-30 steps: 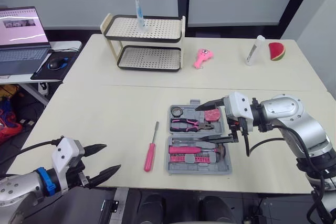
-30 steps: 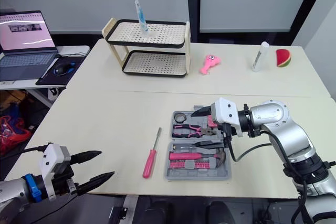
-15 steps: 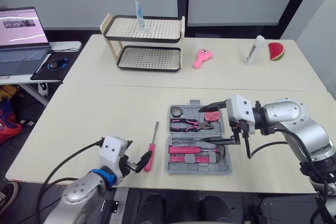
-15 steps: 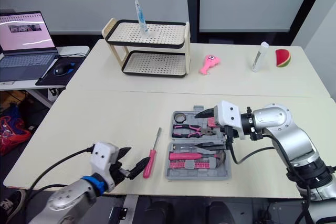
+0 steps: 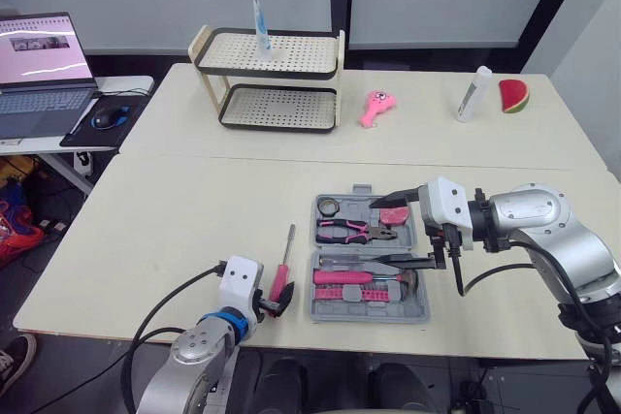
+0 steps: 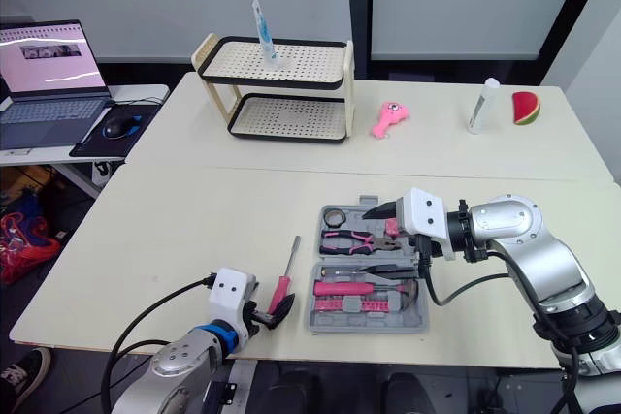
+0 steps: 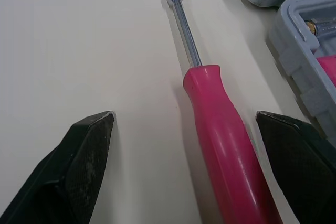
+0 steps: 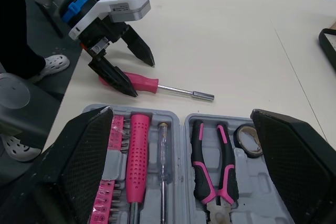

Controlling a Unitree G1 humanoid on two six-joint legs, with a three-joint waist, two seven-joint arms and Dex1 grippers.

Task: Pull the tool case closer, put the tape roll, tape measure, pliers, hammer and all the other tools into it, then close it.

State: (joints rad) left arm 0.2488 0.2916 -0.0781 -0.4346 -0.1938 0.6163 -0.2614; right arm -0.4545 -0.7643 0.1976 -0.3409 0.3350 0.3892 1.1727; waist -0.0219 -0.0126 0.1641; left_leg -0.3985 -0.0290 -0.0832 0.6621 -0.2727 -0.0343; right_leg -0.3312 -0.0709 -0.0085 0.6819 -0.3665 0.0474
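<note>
Low in the head camera's frame, just left of centre, the left gripper (image 8: pixel 143 79) is reaching in over the bottom edge of the table (image 5: pixel 194 210). Its 2 black fingers (image 7: pixel 86 150) are spread wide, 1 on each side of the pink handle of the screwdriver (image 5: pixel 282 269). Seen from the left wrist camera, both fingers are standing clear of the handle. The screwdriver is lying flat on the table just left of the tool case (image 5: pixel 421 309), outside it, with its metal shaft pointing toward the top of the frame.

The grey tool case is lying open at lower centre. Its upper half is holding the tape roll (image 5: pixel 329 206) in the upper left corner, the pliers (image 5: pixel 354 231) below that, and the pink tape measure (image 5: pixel 394 214) at the upper right. Its lower half is holding a pink-handled tool that is probably the hammer (image 5: pixel 354 276), beside a slim tester (image 8: pixel 164 150) and a row of pink bits (image 5: pixel 344 293).

The right gripper (image 5: pixel 376 231) is reaching in from the right of the frame with its fingers parted. 1 finger is hanging over the tape measure and the other over the seam between the 2 halves.

Toward the top of the frame a 2-shelf rack (image 5: pixel 267 79) is standing with a tube (image 5: pixel 258 18) upright on it, and a laptop (image 5: pixel 39 65) is sitting open at upper left
</note>
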